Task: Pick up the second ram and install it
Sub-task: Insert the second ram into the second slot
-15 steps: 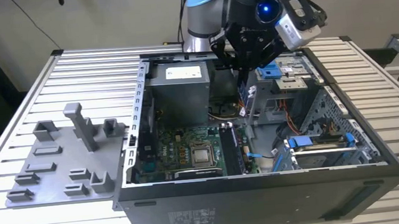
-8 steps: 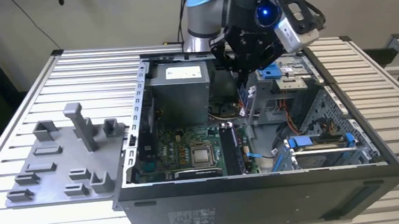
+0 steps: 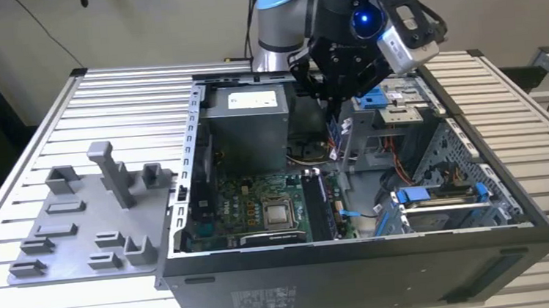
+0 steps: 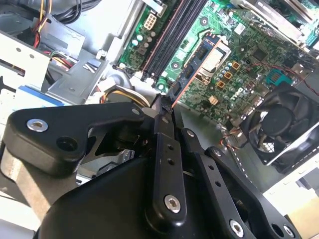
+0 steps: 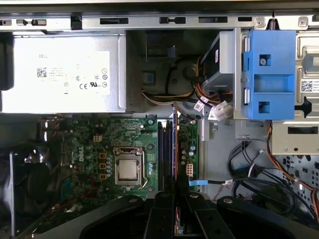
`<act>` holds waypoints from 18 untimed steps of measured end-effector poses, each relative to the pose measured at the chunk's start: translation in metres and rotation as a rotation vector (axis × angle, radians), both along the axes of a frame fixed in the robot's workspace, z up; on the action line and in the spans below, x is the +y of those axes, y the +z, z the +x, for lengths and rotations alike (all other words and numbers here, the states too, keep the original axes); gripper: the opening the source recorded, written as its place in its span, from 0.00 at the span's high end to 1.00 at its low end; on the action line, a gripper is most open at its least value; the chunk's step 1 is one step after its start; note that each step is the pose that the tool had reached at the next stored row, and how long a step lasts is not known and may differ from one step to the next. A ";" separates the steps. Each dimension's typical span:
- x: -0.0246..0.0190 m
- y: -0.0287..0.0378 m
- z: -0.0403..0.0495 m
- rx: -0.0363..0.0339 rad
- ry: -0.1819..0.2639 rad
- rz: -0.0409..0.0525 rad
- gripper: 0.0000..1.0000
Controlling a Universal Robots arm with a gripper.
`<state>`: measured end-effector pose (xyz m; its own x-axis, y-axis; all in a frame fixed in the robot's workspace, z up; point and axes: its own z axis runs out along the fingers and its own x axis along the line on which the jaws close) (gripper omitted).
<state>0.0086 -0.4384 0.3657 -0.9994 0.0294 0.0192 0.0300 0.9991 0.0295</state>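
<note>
The second ram (image 4: 192,68) was pinched edge-on between the jaws of the gripper (image 4: 163,107), suspended above the memory slots (image 4: 169,35) inside the open computer case (image 3: 362,265). Judged best practice was to keep the stick upright, parallel to the slots and centred lengthwise. The arm (image 3: 280,36) reached down over the case, wrist pointing downward.

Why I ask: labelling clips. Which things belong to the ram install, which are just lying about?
Job: hand, gripping the second ram; motherboard memory slots.
Lying about: grey parts tray, power supply, case fan, blue drive caddy.
</note>
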 end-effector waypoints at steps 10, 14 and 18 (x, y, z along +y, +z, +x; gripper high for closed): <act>0.0000 -0.0043 0.0000 0.0000 0.000 0.0000 0.86; 0.0000 -0.0068 0.0000 -0.0002 0.000 0.0001 0.86; 0.0000 -0.0102 0.0000 -0.0007 0.000 0.0002 0.86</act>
<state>0.0086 -0.4384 0.3555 -0.9994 0.0295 0.0185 0.0300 0.9991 0.0296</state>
